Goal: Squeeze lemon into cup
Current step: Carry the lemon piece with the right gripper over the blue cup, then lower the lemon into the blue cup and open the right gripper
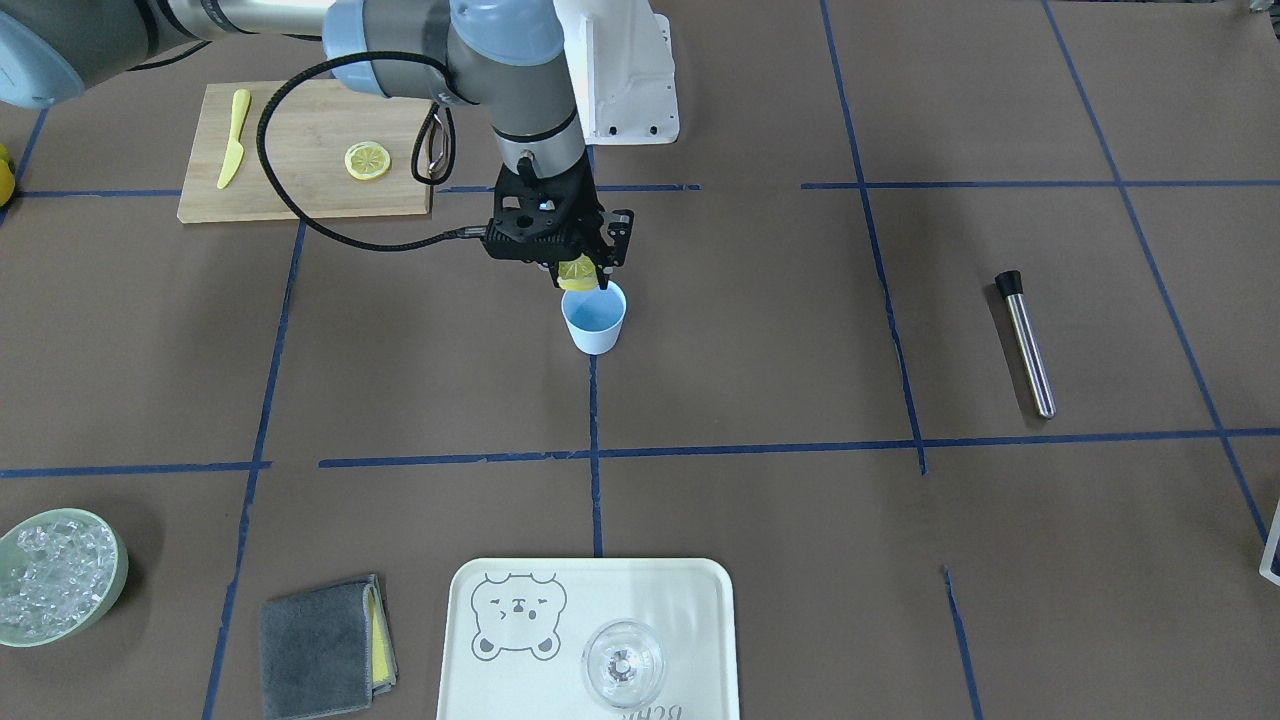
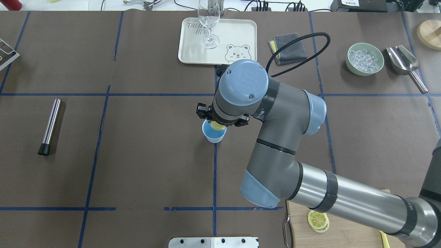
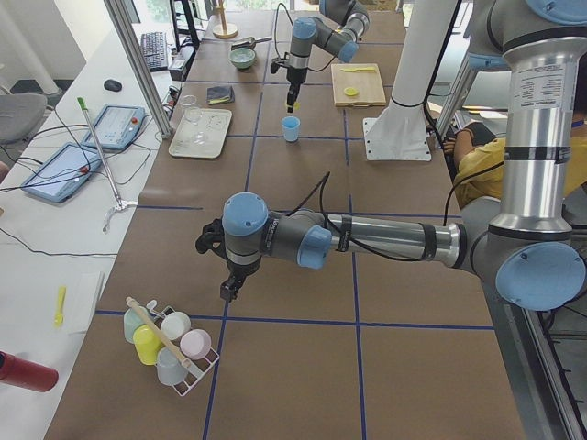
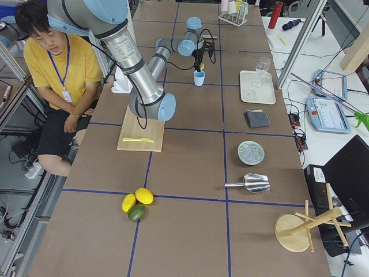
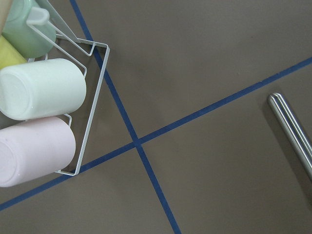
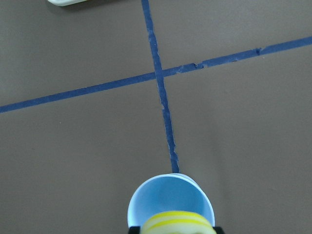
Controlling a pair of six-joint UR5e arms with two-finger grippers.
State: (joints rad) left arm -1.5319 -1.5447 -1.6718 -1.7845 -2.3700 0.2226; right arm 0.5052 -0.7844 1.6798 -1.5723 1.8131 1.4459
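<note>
My right gripper is opening to let go of a lemon slice, edge-up just above the far rim of the pale-blue cup. In the right wrist view the lemon slice shows its yellow rind over the cup's blue inside. In the overhead view the slice sits over the cup. A second lemon slice lies on the wooden board. My left gripper hangs over the table near a rack of cups; I cannot tell whether it is open or shut.
A yellow plastic knife lies on the board. A steel rod lies on my left side. A white tray holds a clear glass. A green bowl of ice and a grey cloth are nearby.
</note>
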